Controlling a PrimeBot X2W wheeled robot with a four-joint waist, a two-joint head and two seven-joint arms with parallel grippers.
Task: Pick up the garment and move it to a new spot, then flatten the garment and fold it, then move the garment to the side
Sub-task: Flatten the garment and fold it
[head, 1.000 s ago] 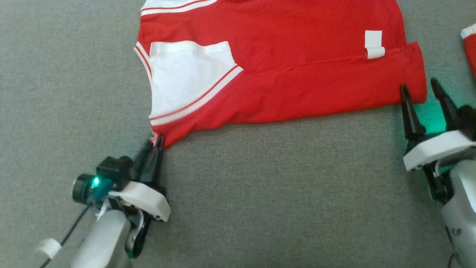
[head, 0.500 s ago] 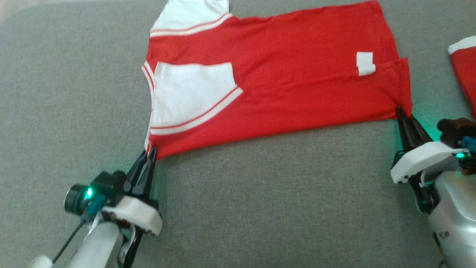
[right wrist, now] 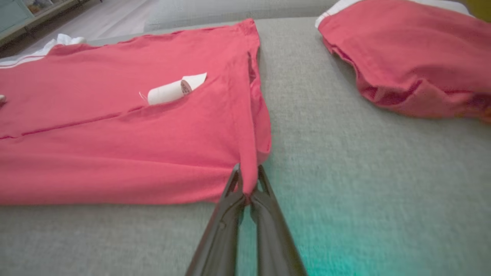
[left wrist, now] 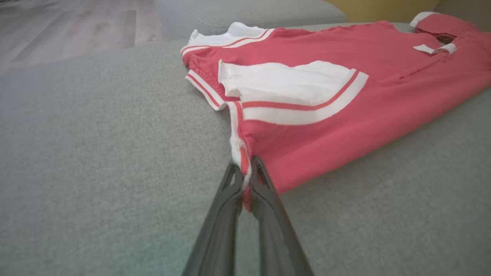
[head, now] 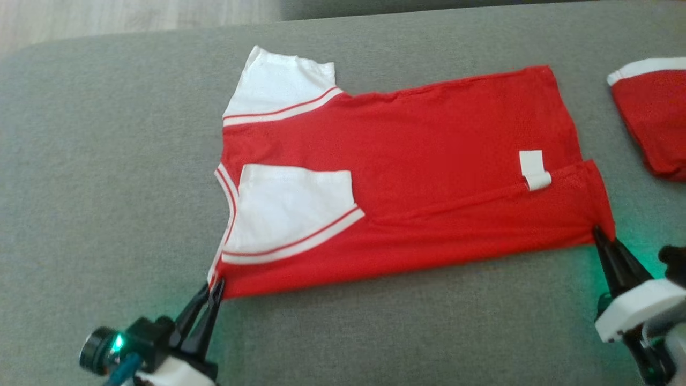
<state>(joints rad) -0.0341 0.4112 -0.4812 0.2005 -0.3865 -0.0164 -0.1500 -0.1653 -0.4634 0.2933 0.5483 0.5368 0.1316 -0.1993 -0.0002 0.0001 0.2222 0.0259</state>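
The garment (head: 429, 177) is a red shirt with white sleeves and white-striped trim, lying partly folded on a grey cushion (head: 375, 332). My left gripper (head: 214, 287) is shut on its near left corner, where the striped collar edge (left wrist: 242, 161) is pinched between the fingers. At the near right corner my right gripper (head: 599, 231) is shut on the red hem (right wrist: 249, 180). A white label (head: 535, 170) sticks out near the right end, seen also in the right wrist view as a curled label (right wrist: 174, 90).
A second red garment with white trim (head: 651, 120) lies at the right edge, close to my right arm, and appears as a bunched red garment (right wrist: 414, 61) beyond the hem. Wooden floor (head: 134, 21) lies past the cushion's far left edge.
The right gripper has shut on the hem corner; it stood open a second ago. The head view has shifted so the shirt sits lower in frame, with both held corners drawn toward me.
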